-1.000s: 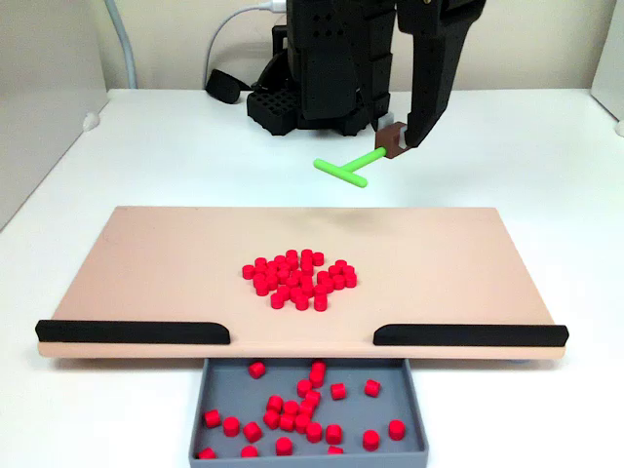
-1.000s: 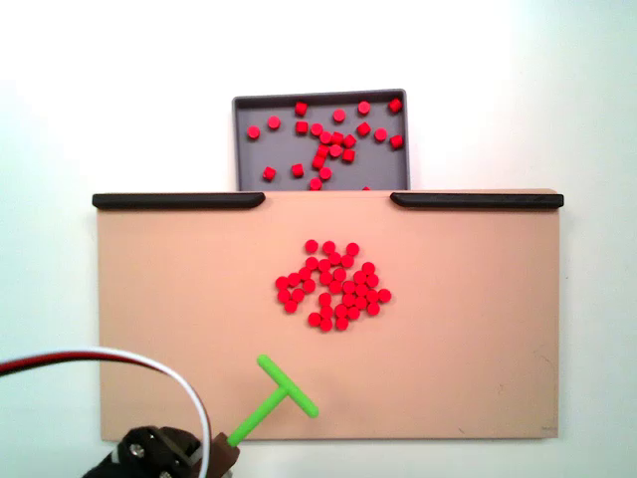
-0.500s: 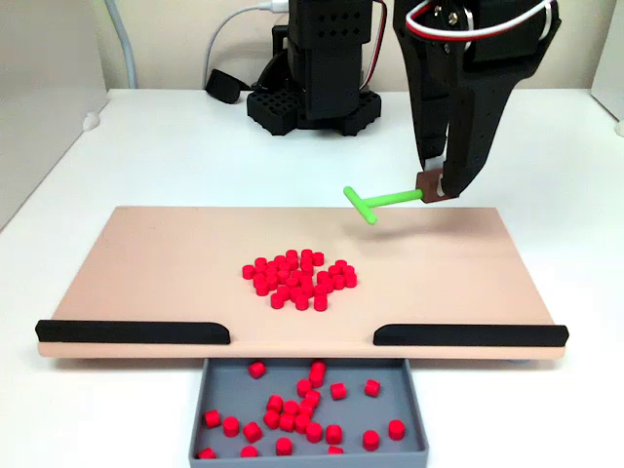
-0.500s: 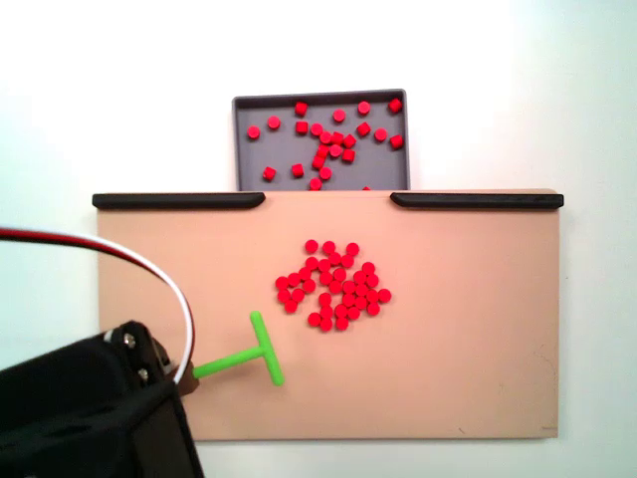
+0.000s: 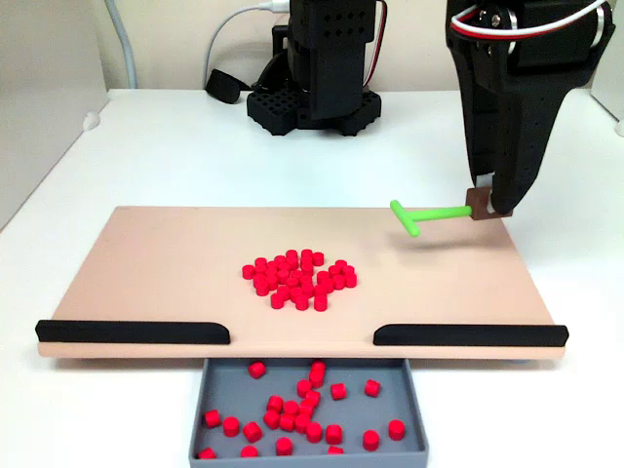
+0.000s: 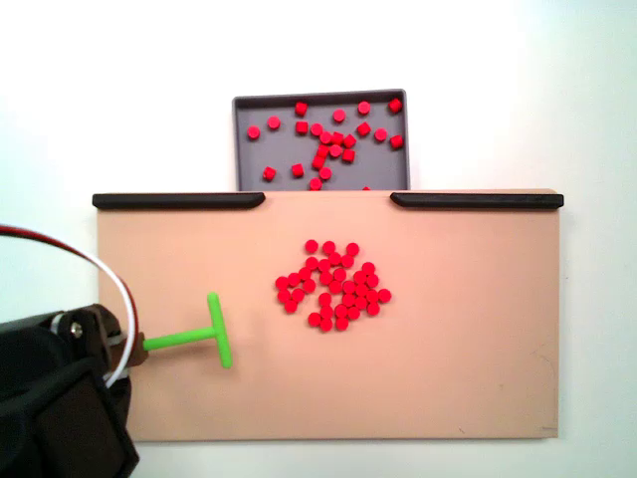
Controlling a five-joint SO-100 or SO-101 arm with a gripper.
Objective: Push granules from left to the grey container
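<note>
fingers (image 5: 485, 205) hold green pusher (image 5: 421, 214) beside granules (image 5: 298, 278).

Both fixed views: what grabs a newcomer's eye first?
The heap of red granules in the middle of the tan board, with more scattered in the grey container below the gap between the black strips. Then the black gripper at the board's far right corner, holding a green T-shaped pusher.

Hand (image 5: 485, 203) and green T-pusher (image 5: 421, 214) now farther right in the front fixed view.
</note>
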